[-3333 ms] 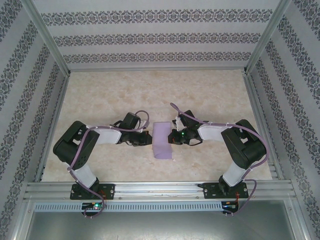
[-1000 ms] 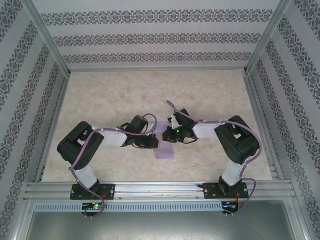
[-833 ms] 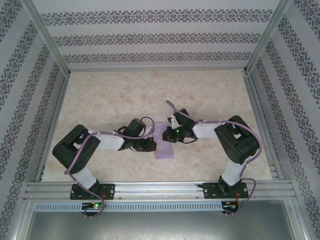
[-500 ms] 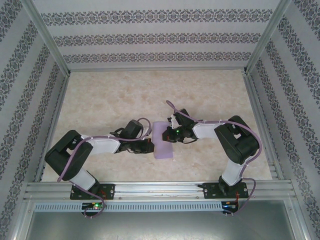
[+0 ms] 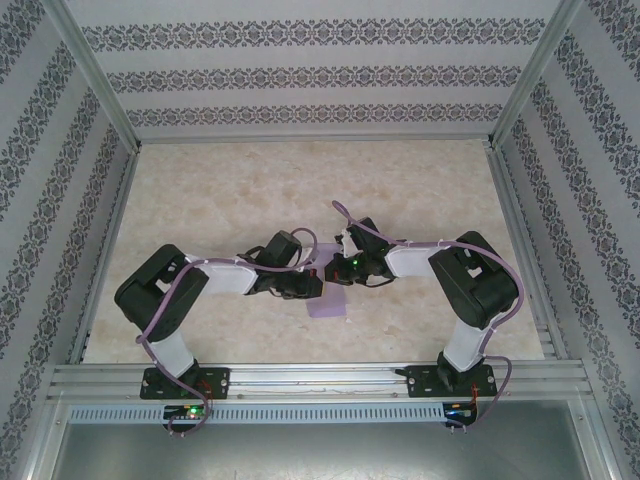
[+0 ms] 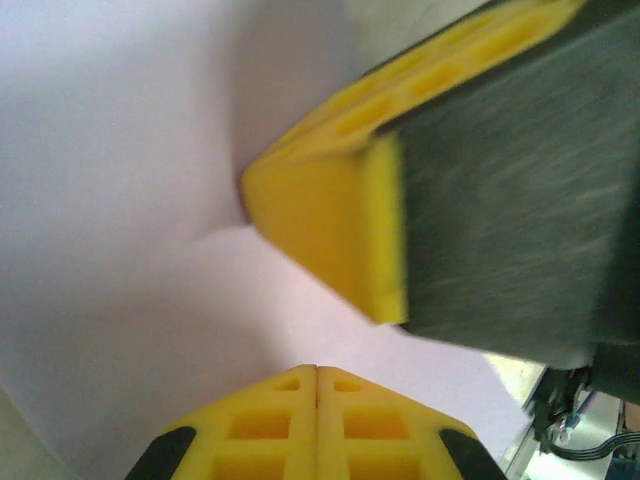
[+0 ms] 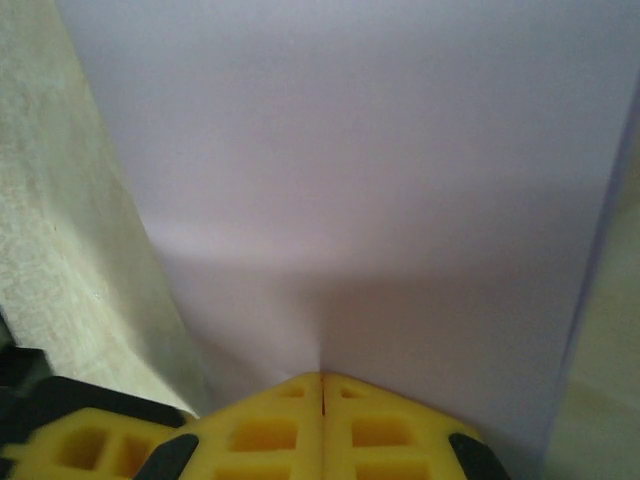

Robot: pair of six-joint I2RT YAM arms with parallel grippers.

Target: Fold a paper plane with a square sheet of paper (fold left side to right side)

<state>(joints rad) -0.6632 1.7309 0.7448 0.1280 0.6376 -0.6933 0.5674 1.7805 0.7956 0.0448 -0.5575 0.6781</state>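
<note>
Lavender paper sheet (image 5: pixel 328 304) lies flat on the beige marbled table (image 5: pixel 300 190), mid-width and nearer the near edge than the far wall. In the top view its near end is uncovered and the rest sits under the two wrists. It reads as a narrow strip running near to far, not a full square. I can't tell how many layers it has.

Left gripper (image 5: pixel 309 288) comes in from the left, over the sheet's left edge. Right gripper (image 5: pixel 334 271) comes in from the right, slightly farther back, over the middle of the strip. The two heads are just beside each other above the paper.

Left wrist view: left gripper (image 6: pixel 317 372) has both yellow fingers pressed together with no gap at the seam, tips down on the paper sheet (image 6: pixel 120 200). Nothing visibly caught between them, though I can't rule out a thin pinch of paper. The right arm's yellow finger (image 6: pixel 330 230) enters from the upper right. Its tip touches the paper, and there's a small dent or crease in the sheet at the contact point.

Right wrist view: right gripper (image 7: pixel 322 380) is likewise fully closed, fingers flush, tips on the paper sheet (image 7: pixel 350 180). A faint shadow line runs away from the tips. Bare table (image 7: pixel 60 250) shows along the left, plus a sliver at lower right.
</note>
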